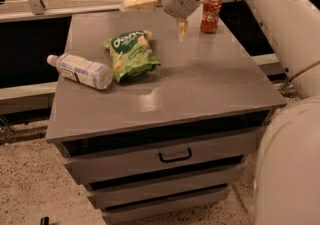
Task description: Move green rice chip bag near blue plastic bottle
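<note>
The green rice chip bag (131, 54) lies flat on the grey cabinet top (200, 79), left of the middle. The blue plastic bottle (81, 70) lies on its side just left of the bag, its white cap pointing left, its body almost touching the bag's lower left edge. My gripper (154, 20) hangs above the back of the cabinet top, up and to the right of the bag. It is open and empty: one pale finger (141, 0) points left, the other (182, 29) points down.
A red soda can (211, 14) stands upright at the back right of the top, just right of my gripper. The cabinet has drawers below, the upper one with a black handle (175, 156). My white arm fills the right side of the view.
</note>
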You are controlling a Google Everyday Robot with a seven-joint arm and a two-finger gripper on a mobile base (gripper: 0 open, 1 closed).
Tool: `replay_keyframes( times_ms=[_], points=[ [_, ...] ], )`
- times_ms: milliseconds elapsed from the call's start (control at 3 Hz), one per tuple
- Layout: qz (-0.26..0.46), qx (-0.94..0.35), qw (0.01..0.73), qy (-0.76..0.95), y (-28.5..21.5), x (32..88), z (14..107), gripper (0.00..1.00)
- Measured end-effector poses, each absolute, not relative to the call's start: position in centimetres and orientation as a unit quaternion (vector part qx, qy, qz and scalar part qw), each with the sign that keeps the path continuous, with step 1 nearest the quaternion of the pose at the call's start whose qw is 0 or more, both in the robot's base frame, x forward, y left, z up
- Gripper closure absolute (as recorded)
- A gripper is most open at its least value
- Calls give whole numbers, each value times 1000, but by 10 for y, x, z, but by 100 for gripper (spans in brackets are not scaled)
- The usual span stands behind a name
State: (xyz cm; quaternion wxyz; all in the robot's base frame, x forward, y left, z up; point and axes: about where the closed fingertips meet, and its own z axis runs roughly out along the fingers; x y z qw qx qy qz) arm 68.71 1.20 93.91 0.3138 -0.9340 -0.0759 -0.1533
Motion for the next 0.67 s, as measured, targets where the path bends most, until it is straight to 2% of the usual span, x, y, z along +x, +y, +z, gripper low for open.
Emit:
replay_keyframes(
  times_ms=[667],
  points=[
    [-152,-933,321,-50,14,691,939,0]
  ],
)
